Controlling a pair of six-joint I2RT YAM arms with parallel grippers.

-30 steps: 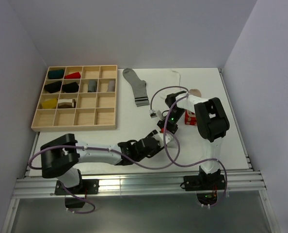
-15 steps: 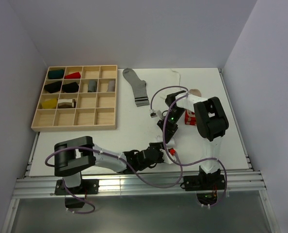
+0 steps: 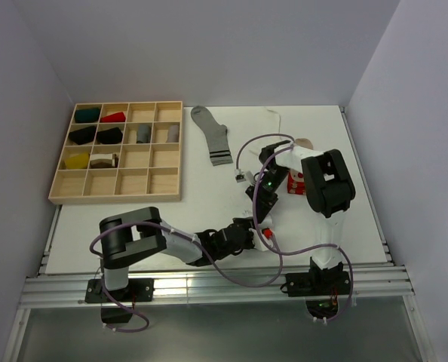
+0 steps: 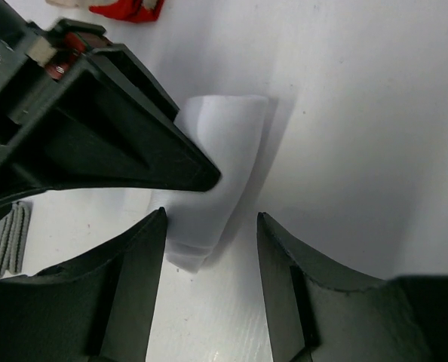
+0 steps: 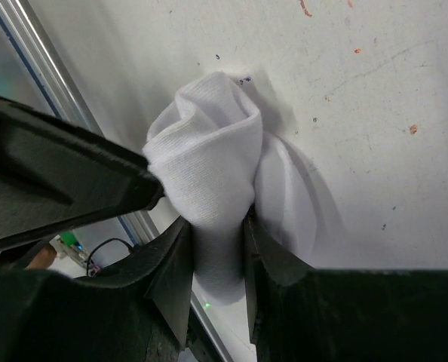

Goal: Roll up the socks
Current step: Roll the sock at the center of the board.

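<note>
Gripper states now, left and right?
Left gripper: open, gripping nothing.
Right gripper: shut on the rolled white sock.

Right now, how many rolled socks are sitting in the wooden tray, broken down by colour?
Dark green roll: 1
Red roll: 1
Black rolls: 2
Grey rolls: 2
Yellow roll: 1
White-and-dark roll: 1
Total in the wooden tray: 8

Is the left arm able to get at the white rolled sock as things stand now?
Probably yes. The left pincer stands open with the white rolled sock just ahead of its gap. The right pincer, shut on the roll, crowds one side only.
</note>
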